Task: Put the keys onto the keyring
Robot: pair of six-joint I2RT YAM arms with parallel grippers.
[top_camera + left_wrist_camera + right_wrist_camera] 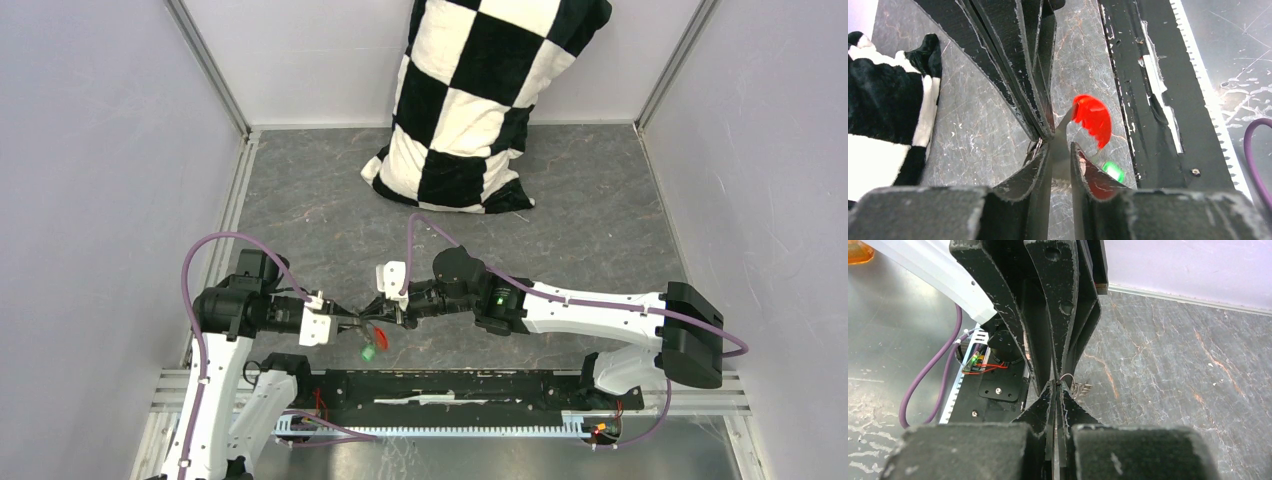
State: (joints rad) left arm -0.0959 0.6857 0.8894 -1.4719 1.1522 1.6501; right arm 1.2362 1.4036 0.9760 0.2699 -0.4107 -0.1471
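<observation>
Both grippers meet above the table near its front left. My left gripper [352, 322] is part open around the red-headed key, whose grey blade runs between its fingers and whose red head sticks out past them. The key shows red in the top view [380, 334]. The green-headed key [1113, 171] hangs just below it [368, 350]. My right gripper [383, 312] is shut tip to tip against the left, on a thin silver wire ring [1068, 379]. A toothed key blade [1082, 388] lies beside that ring.
A black-and-white checkered pillow [480, 100] leans at the back wall and shows in the left wrist view [888, 115]. A black rail [450, 385] with a toothed white strip runs along the near edge. Purple cables [230, 240] loop off both arms.
</observation>
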